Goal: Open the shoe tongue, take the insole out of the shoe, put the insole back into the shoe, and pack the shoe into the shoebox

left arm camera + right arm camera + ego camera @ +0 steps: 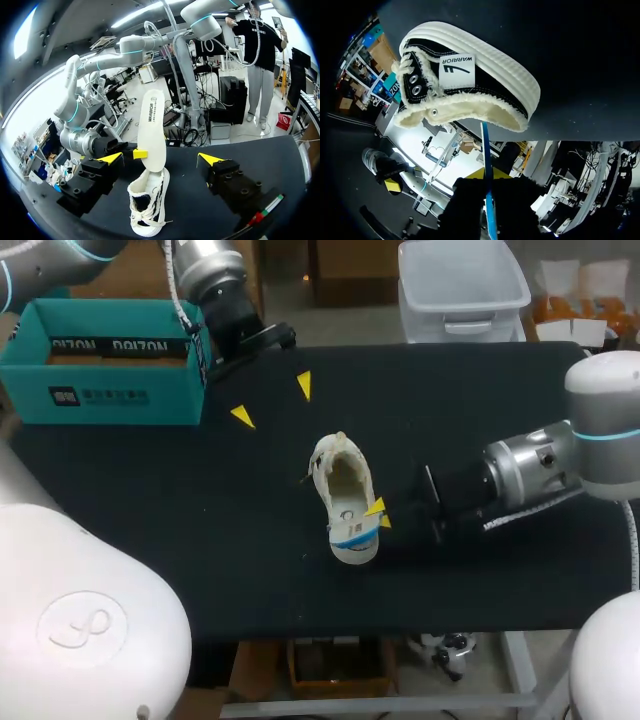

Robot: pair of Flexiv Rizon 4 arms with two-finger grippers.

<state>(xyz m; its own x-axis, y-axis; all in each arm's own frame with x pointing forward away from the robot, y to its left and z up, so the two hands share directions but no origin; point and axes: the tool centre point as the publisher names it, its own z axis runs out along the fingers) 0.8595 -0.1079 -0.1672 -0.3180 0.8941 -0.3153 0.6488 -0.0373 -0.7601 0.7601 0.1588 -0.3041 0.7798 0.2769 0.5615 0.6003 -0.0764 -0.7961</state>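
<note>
The shoe (342, 475) lies 12 to 6, toe at 12. Right gripper (380, 514) pinches the insole (351, 531); left gripper (272, 401) is wide.

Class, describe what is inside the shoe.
The insole stands upright in the shoe at its heel, held by the right claw; its lower end and the toe space are hidden.

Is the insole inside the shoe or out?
Halfway out. The insole stands upright above the shoe, only its lower end inside, pinched by the right pincer.
</note>
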